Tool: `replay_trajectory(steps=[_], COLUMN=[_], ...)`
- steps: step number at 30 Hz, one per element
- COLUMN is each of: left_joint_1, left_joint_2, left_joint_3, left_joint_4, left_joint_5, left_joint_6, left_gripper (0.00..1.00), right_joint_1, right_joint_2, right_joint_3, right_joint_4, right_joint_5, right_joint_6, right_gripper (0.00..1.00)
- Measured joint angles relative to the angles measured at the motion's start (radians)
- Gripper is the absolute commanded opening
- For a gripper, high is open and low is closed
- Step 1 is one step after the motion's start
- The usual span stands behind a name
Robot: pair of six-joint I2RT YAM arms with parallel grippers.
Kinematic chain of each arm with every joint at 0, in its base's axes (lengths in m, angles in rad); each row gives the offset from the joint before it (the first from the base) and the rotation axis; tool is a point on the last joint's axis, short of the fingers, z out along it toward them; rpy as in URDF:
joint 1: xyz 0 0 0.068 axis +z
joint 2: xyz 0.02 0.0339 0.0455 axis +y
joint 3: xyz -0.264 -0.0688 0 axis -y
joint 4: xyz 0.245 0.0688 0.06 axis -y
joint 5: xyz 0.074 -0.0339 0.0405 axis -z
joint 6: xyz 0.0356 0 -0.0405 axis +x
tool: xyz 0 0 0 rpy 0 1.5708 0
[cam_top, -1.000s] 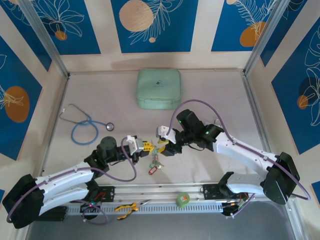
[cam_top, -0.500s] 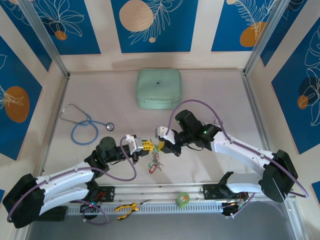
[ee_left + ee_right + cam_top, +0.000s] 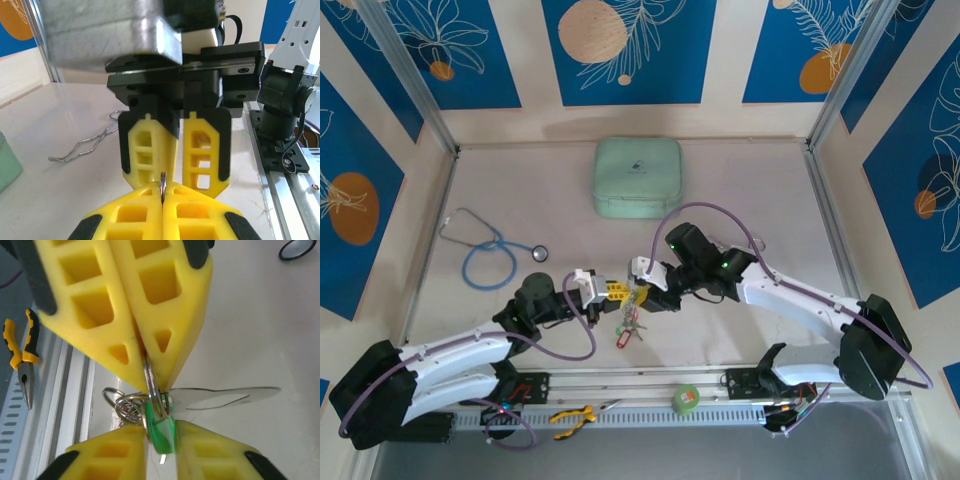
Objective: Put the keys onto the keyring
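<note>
**Q:** State of the left end effector [image 3: 162,200]?
**A:** Yellow fingers pressed flat together, with a thin metal ring [image 3: 162,186] pinched edge-on at the tips. It is held above the counter [image 3: 760,200], near the front middle.

**Q:** And the right end effector [image 3: 161,426]?
**A:** Tip to tip with the left one. Jaws narrow, and a key's green tag [image 3: 161,435] sits in the gap. Cannot tell whether it is actually clamped.

**Q:** Where are the keys [image 3: 628,325]?
**A:** Bunched on small rings, hanging just below the two sets of fingertips. A red tag [image 3: 623,342] is lowest.

**Q:** The keyring [image 3: 230,389]?
**A:** The thin metal ring pinched edge-on in the left fingertips.
</note>
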Motion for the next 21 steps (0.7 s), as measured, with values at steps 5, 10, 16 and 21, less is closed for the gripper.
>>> replay_trajectory(steps=[5, 10, 16, 21], left_joint_1=[0.0, 0.0, 0.0, 0.0], left_joint_2=[0.002, 0.019, 0.026, 0.026], left_joint_3=[0.0, 0.0, 0.0, 0.0], left_joint_4=[0.022, 0.046, 0.054, 0.055], left_joint_5=[0.006, 0.014, 0.024, 0.026], left_joint_6=[-0.011, -0.017, -0.027, -0.035], left_gripper=[0.0, 0.0, 0.0, 0.0], right_joint_1=[-0.055, -0.069, -0.069, -0.063], right_joint_2=[-0.097, -0.114, -0.097, -0.077], right_joint_3=[-0.028, -0.035, -0.036, -0.036], right_joint_4=[0.045, 0.087, 0.118, 0.126], right_joint_5=[-0.035, -0.082, -0.117, -0.132], right_joint_6=[0.025, 0.05, 0.069, 0.072], right_gripper=[0.33, 0.31, 0.24, 0.21])
